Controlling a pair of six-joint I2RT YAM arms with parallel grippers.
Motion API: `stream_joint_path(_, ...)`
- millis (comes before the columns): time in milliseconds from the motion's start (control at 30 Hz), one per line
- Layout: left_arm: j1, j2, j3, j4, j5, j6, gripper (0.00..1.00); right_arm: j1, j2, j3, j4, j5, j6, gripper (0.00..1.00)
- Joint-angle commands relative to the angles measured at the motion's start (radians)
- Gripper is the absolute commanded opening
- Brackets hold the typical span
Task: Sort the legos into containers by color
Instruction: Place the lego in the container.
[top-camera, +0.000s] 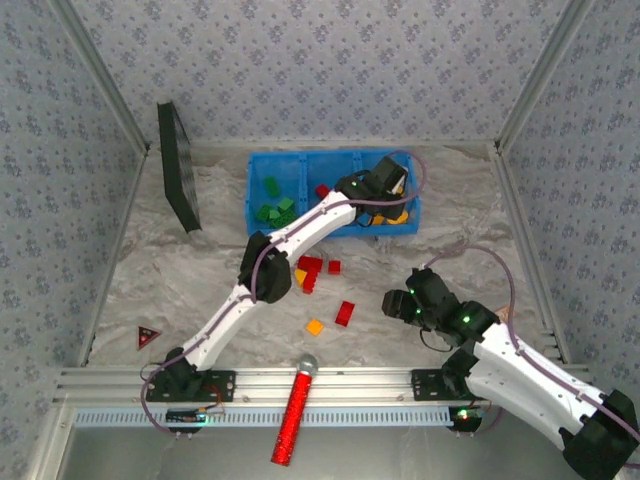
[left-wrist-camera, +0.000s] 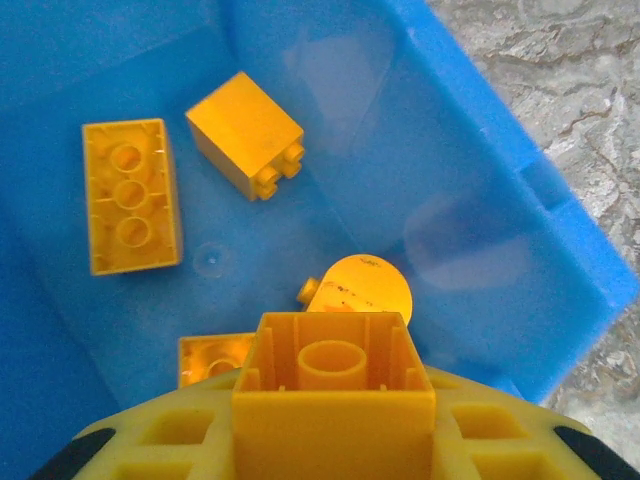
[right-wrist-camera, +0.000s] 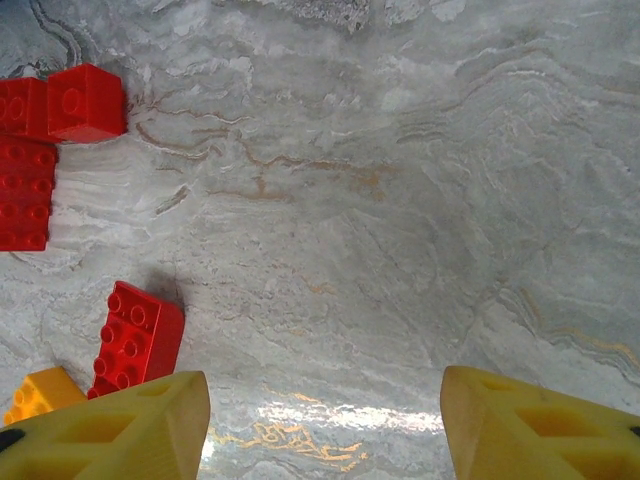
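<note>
Nearest the overhead camera, beyond the arm bases, a red glittery cylinder (top-camera: 295, 410) lies across the front rail; it is no part of the sorting. Past it, loose bricks wait on the table (top-camera: 200, 270): a red cluster (top-camera: 310, 268), a single red brick (top-camera: 345, 313) and an orange brick (top-camera: 315, 326). At the far side, the blue tray (top-camera: 300, 165) holds green bricks (top-camera: 272, 205) in its left compartment, a red piece (top-camera: 322, 190) in the middle and yellow pieces (top-camera: 398, 215) on the right. The left gripper (top-camera: 378, 205) hangs over that right compartment. The right gripper (top-camera: 398, 300) hovers over bare table, right of the loose bricks.

From the left wrist, the left gripper (left-wrist-camera: 335, 440) is clamped on a yellow brick (left-wrist-camera: 335, 385), hollow side to the lens. It is above the yellow compartment, where an upturned flat brick (left-wrist-camera: 130, 195), a cube (left-wrist-camera: 245, 135) and a round piece (left-wrist-camera: 365, 290) lie.

From the right wrist, the right gripper (right-wrist-camera: 325, 430) has its jaws apart with nothing between them. The single red brick (right-wrist-camera: 135, 335), the orange brick (right-wrist-camera: 35, 395) and the red cluster (right-wrist-camera: 40, 150) lie off to its left.

By the look of it, the sorting is well past halfway. Green seems done, the held yellow brick needs only releasing, and mostly reds remain on the table.
</note>
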Motion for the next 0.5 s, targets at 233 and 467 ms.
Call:
stream_joint_path(233, -0.002, 0.089, 0.082, 0.045, 0.046, -0.032, 0.33, -0.017, 0.076, 0.033, 0.018, -0.025, -0.012, 0.65)
stream_joint_path(467, -0.001, 0.076, 0.080, 0.002, 0.051, -0.019, 0.53, -0.013, 0.069, 0.070, 0.052, 0.009, -0.020, 0.67)
